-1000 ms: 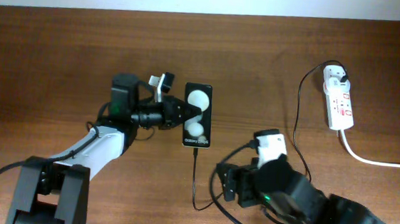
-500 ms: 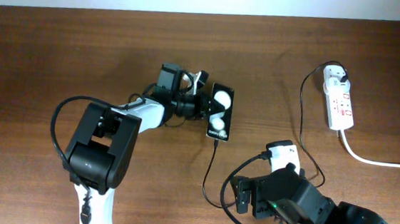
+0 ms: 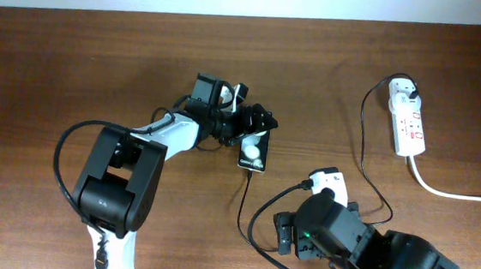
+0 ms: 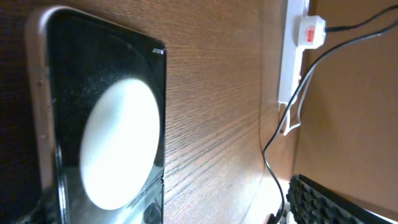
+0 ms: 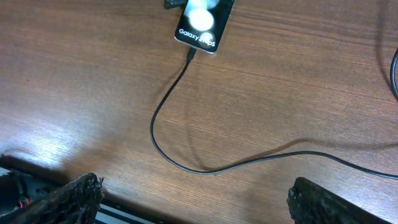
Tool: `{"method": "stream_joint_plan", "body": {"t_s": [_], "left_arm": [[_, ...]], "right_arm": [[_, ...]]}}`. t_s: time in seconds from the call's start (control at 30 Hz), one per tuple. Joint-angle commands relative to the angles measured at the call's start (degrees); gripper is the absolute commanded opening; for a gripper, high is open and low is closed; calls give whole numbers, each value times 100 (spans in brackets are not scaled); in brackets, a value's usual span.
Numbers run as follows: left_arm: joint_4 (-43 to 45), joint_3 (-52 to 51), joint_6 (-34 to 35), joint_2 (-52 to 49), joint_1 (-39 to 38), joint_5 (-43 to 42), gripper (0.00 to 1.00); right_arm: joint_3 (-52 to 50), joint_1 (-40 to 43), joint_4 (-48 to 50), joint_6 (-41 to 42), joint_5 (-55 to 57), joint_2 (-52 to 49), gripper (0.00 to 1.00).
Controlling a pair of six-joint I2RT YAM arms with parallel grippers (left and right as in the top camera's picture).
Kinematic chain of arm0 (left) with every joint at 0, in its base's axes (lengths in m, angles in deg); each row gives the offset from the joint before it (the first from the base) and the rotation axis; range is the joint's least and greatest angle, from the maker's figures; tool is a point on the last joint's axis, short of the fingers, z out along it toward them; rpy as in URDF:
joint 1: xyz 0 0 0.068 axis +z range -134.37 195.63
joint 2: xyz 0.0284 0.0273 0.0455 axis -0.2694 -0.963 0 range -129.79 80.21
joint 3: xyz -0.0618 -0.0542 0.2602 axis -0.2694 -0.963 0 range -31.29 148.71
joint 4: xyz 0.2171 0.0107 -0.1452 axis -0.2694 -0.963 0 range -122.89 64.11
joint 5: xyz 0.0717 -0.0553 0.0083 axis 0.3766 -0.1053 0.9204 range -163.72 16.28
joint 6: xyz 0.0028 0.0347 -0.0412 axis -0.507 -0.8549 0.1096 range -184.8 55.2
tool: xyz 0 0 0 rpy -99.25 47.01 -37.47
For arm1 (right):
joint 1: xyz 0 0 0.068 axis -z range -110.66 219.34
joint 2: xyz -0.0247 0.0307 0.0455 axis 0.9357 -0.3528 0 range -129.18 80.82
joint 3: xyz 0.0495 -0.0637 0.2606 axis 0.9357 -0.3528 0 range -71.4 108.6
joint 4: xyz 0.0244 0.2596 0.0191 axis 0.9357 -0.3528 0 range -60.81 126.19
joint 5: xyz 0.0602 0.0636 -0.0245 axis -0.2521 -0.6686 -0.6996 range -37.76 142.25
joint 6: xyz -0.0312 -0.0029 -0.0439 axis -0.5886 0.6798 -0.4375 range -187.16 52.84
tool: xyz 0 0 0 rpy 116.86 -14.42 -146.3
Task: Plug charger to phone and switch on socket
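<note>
The phone (image 3: 254,157) lies face up near the middle of the table (image 3: 75,53). Its far end is under the left gripper (image 3: 257,123), whose jaws stand apart and grip nothing. In the left wrist view one pad (image 4: 336,202) sits well clear of the phone's edge. The right gripper (image 5: 196,190) hovers over the near part of the table, jaws wide and empty. The charger (image 3: 242,208) meets the phone's near end, and its plug tip (image 5: 190,55) looks seated, though depth of insertion cannot be confirmed. Its adapter (image 3: 406,90) sits in the far end of the socket (image 3: 411,131), well apart at the right. Risks noted:
- The left fingers hang close over the phone, so a careless withdrawal could drag it and pull the tip loose.
- The cable's slack runs between the right arm and the socket and could snag on a reach.
- The socket looks unfixed and may slide under a press on its small red switches (image 3: 408,124).

The phone's long axis runs near-to-far, slightly canted, with the lettered port end pointing towards the robot.
</note>
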Motion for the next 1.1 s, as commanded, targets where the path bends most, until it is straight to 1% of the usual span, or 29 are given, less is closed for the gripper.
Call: {"method": "stream_joint_plan", "body": {"t_s": [0.0, 0.1, 0.23, 0.3, 0.37, 0.43, 0.53, 0.63, 0.77, 0.8, 0.87, 0.93, 0.97, 1.0, 1.03, 1.07], "left_arm": [[-531, -144, -68, -188, 2, 933, 99], [-841, -146, -70, -188, 2, 1191, 99], [-903, -146, -70, -188, 2, 1204, 99], [-968, -146, -70, -188, 2, 1401, 99], [-1252, -146, -68, -188, 2, 1775, 99], [-1545, -146, -68, -188, 2, 1974, 99], [-1615, -146, -61, -188, 2, 1919, 99], [-1657, -146, 409, -188, 2, 1821, 99], [-1679, -146, 632, -188, 2, 1720, 99], [-1779, -146, 992, -188, 2, 1718, 99], [-1784, -146, 1156, -188, 2, 1735, 99], [-1799, -146, 1154, -188, 22, 1797, 99], [-1803, -146, 1049, -188, 87, 1867, 99], [-1805, -146, 885, -188, 127, 1939, 99], [-1816, -146, 472, -188, 179, 2050, 99], [-1853, -146, 291, -188, 212, 2114, 99]], "right_arm": [[83, 20, -20, 22, -17, -175, 99], [83, 20, -20, 24, -17, -291, 99], [83, 20, -20, 22, -15, -295, 99], [83, 20, -20, 22, -15, -295, 99], [83, 20, -20, 22, -17, -295, 99], [83, 20, -20, 22, -15, -295, 99], [83, 20, -20, 22, -15, -295, 99], [83, 20, -20, 22, -15, -295, 99], [83, 20, -20, 22, -17, -295, 99], [83, 20, -20, 22, -15, -295, 99], [83, 20, -20, 24, -15, -295, 99], [83, 20, -22, 22, -20, -295, 99], [83, 20, -35, 22, -20, -295, 99], [83, 20, -57, 22, -20, -295, 99], [83, 20, -90, 24, -22, -295, 99], [83, 20, -105, 22, -31, -295, 99]]}}
